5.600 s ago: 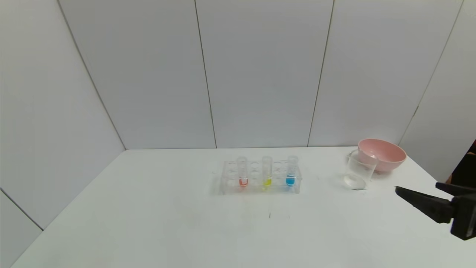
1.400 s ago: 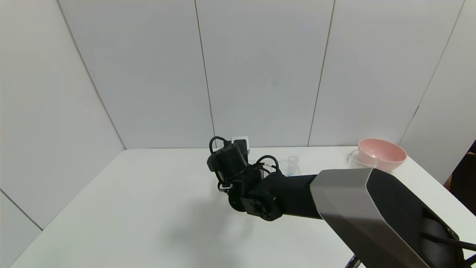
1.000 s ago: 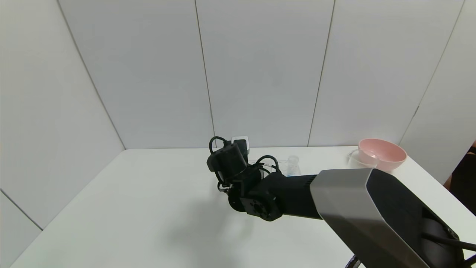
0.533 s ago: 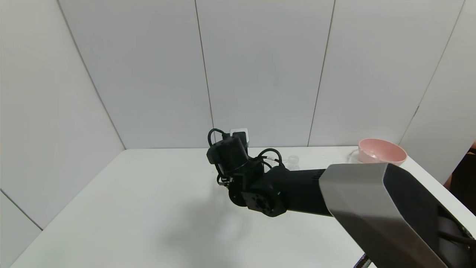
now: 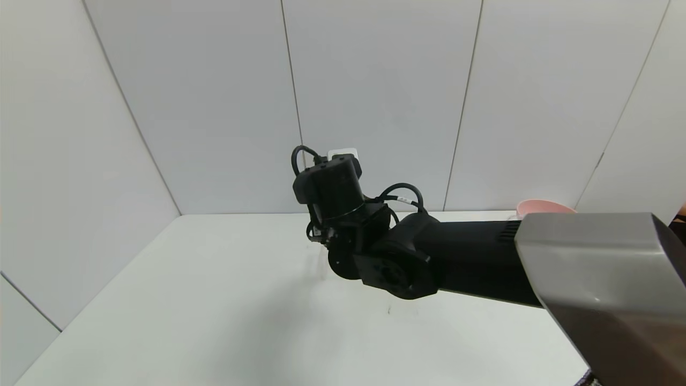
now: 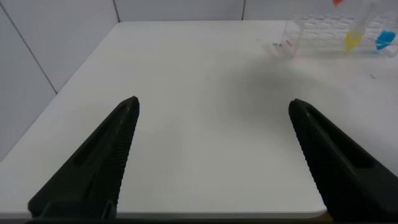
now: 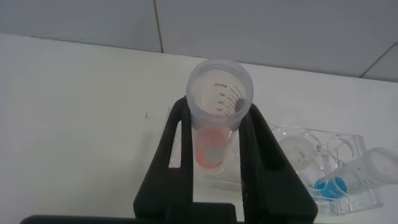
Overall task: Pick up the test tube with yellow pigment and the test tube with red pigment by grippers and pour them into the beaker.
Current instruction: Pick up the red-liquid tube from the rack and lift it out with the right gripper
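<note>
My right gripper (image 7: 214, 134): fingers clamped on the test tube with red pigment (image 7: 216, 112), held above the clear tube rack (image 7: 323, 155). Rack: holds the tube with blue liquid (image 7: 348, 177); the test tube with yellow pigment (image 6: 354, 37) shows from both my wrists. My right arm (image 5: 429, 257): blocks rack and beaker from the head view; only the pink bowl's (image 5: 536, 206) rim shows. My left gripper (image 6: 214, 155): spread wide over bare table (image 6: 199, 93), well apart from the rack.

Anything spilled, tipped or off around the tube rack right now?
Nothing stands out. The right gripper holds the test tube with red pigment upright above the clear rack; the blue tube and the yellow tube sit in their holes. No spill shows on the table. The left gripper hangs open, away from the rack.
</note>
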Controlling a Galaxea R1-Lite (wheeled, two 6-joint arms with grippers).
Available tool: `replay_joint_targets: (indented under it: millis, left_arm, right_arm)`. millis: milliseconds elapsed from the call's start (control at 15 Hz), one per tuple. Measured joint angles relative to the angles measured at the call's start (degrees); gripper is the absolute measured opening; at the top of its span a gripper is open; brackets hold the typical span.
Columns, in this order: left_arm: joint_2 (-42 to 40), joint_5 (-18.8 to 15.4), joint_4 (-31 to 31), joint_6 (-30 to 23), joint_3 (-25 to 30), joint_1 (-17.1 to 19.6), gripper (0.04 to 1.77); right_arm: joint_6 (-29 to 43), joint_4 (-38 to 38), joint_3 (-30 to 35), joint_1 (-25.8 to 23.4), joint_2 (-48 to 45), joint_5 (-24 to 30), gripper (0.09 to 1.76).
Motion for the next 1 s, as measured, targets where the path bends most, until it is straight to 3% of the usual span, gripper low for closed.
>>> replay_joint_targets:
  millis: [467,667,1000]
  left_arm:
    - [0.00,0.00,0.00,0.02,0.00,0.00,1.72]
    - [0.00,0.00,0.00,0.05,0.00,0.00,1.72]
    - [0.00,-0.02,0.00,0.02,0.00,0.00,1.72]
  right_arm:
    - [-0.29,-0.09,5.92,0.38,-4.13,0.11,0.49]
    - [-0.51,-0.50,15.19,-0.17,-8.64,3.16,0.49]
    - [-5.58,-1.15,37.07,-4.14,-23.11,16.15,0.49]
